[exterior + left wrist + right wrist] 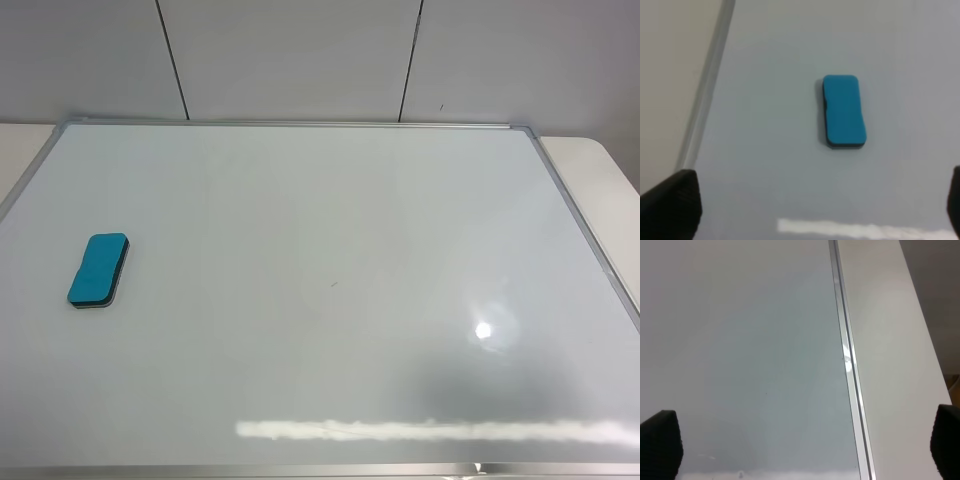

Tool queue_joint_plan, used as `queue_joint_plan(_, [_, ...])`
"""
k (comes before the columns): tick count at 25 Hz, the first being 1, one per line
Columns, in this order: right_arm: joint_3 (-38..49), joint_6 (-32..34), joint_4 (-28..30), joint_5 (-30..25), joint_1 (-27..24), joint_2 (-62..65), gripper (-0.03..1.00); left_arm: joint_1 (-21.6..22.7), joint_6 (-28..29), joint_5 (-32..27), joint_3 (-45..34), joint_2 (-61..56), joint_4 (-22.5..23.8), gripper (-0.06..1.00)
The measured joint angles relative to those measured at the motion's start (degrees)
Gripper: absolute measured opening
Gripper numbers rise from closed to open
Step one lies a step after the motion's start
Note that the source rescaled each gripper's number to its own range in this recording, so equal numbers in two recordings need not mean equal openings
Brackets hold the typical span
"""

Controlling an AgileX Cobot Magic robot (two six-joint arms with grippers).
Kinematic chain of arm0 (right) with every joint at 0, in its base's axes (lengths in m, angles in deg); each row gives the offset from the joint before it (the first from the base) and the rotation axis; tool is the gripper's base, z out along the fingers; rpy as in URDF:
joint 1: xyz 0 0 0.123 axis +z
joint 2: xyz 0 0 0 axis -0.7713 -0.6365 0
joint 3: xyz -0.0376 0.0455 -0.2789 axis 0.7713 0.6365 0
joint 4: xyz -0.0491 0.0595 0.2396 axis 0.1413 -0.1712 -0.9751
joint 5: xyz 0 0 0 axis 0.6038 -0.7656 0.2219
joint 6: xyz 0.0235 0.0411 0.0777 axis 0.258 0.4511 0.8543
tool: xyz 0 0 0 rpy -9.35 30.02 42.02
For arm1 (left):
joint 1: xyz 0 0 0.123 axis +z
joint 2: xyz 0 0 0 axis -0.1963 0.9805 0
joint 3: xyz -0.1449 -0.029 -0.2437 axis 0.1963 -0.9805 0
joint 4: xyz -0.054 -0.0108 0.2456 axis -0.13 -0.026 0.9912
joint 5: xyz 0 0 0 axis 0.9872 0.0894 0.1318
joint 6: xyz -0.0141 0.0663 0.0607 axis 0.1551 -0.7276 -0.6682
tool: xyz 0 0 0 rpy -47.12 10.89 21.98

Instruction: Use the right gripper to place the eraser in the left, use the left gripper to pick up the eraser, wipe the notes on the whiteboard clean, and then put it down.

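One eraser [843, 112] (flat), beyond left gripper [810, 212]

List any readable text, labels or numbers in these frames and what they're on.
None readable in any view.
whiteboard: no writing visible, only one tiny dark fleck near the middle and light glare.
eraser: plain teal top, no print or label.
Claw fingertips at the edges of the wrist views: plain black, no markings.

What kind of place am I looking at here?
Probably a tabletop test bench rather than a classroom: a framed whiteboard lies flat on a pale table, a teal eraser rests on it, and plain panelled wall runs behind.
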Motion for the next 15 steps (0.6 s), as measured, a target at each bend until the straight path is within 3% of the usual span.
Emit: queue_joint_plan(15, [0.0,0.0,0.0,0.0,0.0,0.0,1.00,0.0,-0.3,0.1,-0.2,0.0,0.5,1.00])
